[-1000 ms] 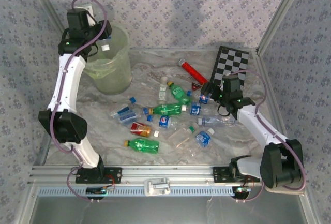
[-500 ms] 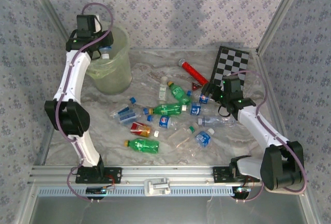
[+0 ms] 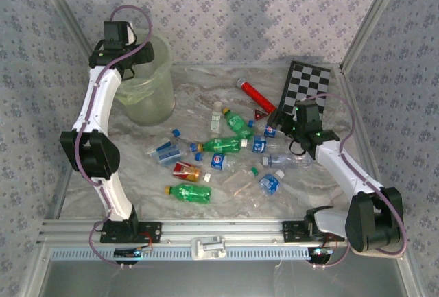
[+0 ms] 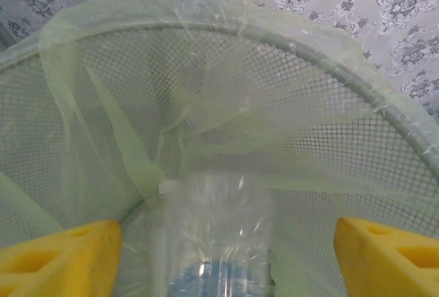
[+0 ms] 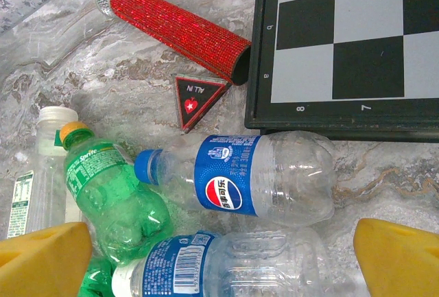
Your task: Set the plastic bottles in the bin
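Note:
My left gripper (image 3: 128, 55) hangs over the bin (image 3: 147, 94), a pale-green bucket lined with a thin bag (image 4: 206, 91). Its yellow fingers (image 4: 65, 256) stand wide apart, open. A clear bottle with a blue label (image 4: 212, 235) sits blurred between them, touching neither, inside the bin's mouth. Several plastic bottles lie scattered mid-table, among them a green one (image 3: 188, 191) and a red-labelled one (image 3: 185, 170). My right gripper (image 3: 276, 121) is open just above a blue-labelled Pepsi bottle (image 5: 260, 180), a second blue-labelled bottle (image 5: 226, 263) and a green Sprite bottle (image 5: 113, 197).
A red glittery cylinder (image 5: 171, 26) and a small "ALL IN" triangle (image 5: 195, 98) lie beside the checkerboard (image 5: 350, 43), which leans at the back right (image 3: 305, 88). A clear white-capped bottle (image 5: 41, 167) lies left of the Sprite. Patterned walls close in the table.
The left arm swung further over the bin with a bottle, then its jaws opened and let the bottle go. The right arm has stayed still.

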Tool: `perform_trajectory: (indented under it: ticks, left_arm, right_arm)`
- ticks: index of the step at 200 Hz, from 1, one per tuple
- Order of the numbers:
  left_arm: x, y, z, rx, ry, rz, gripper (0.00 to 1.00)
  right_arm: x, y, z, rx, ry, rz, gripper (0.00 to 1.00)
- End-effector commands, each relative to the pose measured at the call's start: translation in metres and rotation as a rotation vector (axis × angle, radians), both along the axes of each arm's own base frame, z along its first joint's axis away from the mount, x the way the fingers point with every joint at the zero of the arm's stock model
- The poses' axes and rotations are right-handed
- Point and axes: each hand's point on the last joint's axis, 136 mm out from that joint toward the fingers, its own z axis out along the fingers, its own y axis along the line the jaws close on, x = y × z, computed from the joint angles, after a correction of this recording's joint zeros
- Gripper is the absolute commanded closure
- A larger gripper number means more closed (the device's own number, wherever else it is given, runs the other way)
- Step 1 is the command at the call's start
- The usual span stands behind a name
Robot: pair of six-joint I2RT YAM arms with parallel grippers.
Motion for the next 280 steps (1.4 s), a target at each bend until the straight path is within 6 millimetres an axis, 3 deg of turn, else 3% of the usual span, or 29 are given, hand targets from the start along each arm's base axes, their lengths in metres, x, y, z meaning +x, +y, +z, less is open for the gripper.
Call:
perform_trajectory:
  ticks: [1,36,86,89,118,163,238,280]
  left_arm:
    - [-0.012,0.000,0.049,0.002,-0.106,0.004,0.14]
    - [-0.027,-0.019,0.074,0.010,-0.161,-0.041,0.12]
    - [-0.068,-0.086,0.112,0.039,-0.271,-0.204,0.12]
    - [-0.070,-0.092,0.104,0.040,-0.257,-0.217,0.12]
    - [-0.095,-0.136,0.098,0.000,-0.282,-0.323,0.12]
    - [-0.117,-0.189,0.034,-0.128,-0.187,-0.394,0.12]
    - [-0.129,-0.247,-0.132,-0.165,0.176,-0.383,0.13]
    - [-0.124,-0.266,-0.185,-0.161,0.292,-0.372,0.13]
  right_arm:
    - [-0.002,-0.005,0.000,-0.022,0.002,-0.007,0.00]
    - [-0.001,-0.004,0.001,-0.016,-0.001,-0.007,0.00]
    - [-0.001,-0.001,-0.003,-0.005,0.007,-0.004,0.00]
    - [-0.001,-0.001,-0.003,-0.003,0.008,-0.005,0.00]
    - [0.002,0.002,-0.005,0.010,0.011,0.002,0.00]
    - [0.006,0.010,-0.010,0.033,0.025,0.016,0.00]
    - [0.007,0.011,-0.012,0.025,0.032,0.025,0.00]
    - [0.005,0.010,-0.011,0.004,0.039,0.033,0.00]
